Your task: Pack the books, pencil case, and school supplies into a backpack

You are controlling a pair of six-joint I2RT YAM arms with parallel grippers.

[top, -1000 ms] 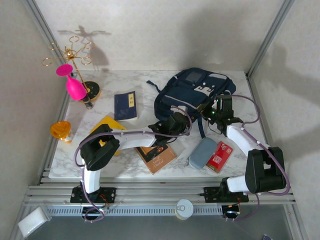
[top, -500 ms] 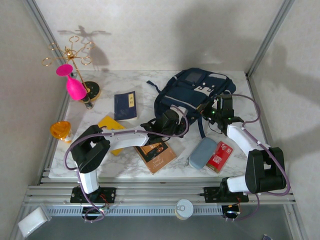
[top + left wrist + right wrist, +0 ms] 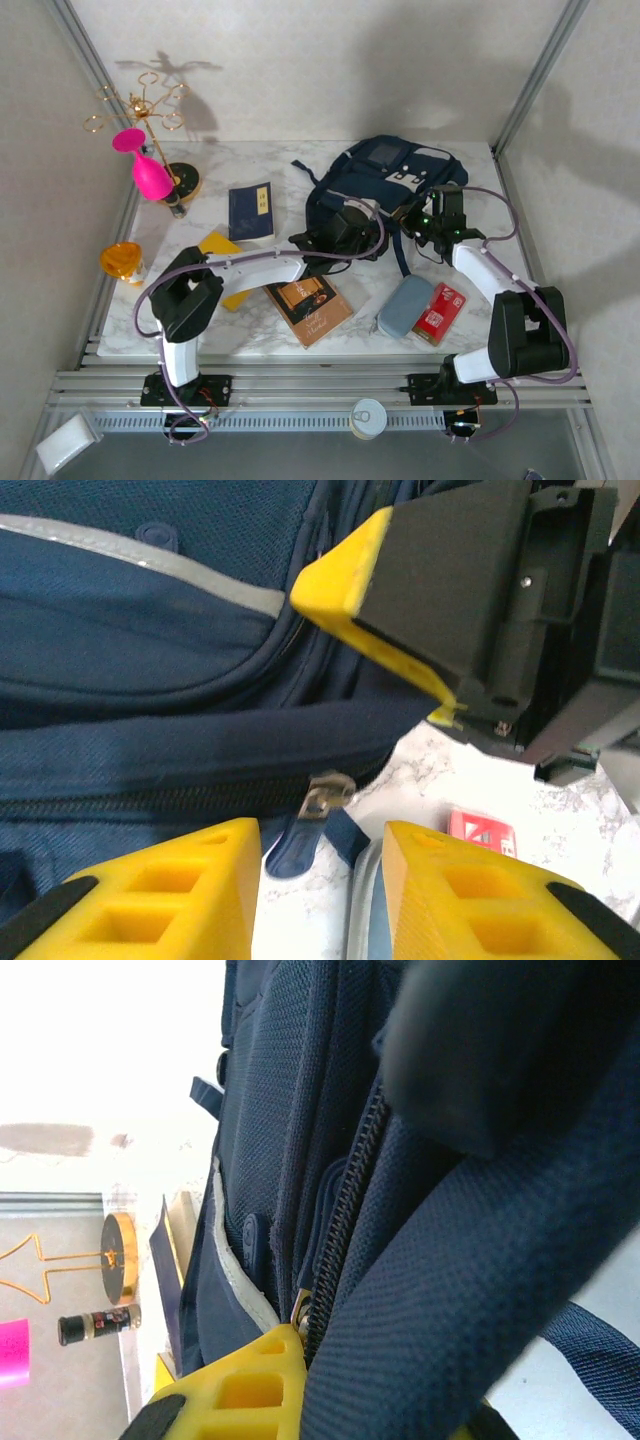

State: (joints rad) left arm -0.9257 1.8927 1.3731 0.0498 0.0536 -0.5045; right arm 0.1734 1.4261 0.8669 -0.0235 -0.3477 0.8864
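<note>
The left gripper is held partly open, with nothing between its blocky yellow fingers. A small metal zipper pull is seen just ahead of the gap, on the woven navy backpack. Opposite, the right gripper is clamped on a fold of that fabric. Ahead and to the right, the flat red school supplies are laid on the marbled counter.

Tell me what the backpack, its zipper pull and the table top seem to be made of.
The backpack: woven synthetic fabric, probably nylon or polyester, matt; the weave shows close up. The zipper pull: seemingly metal, dull silver-grey glint. The table top: marble look, white with grey veins; stone or printed laminate, cannot tell.
</note>
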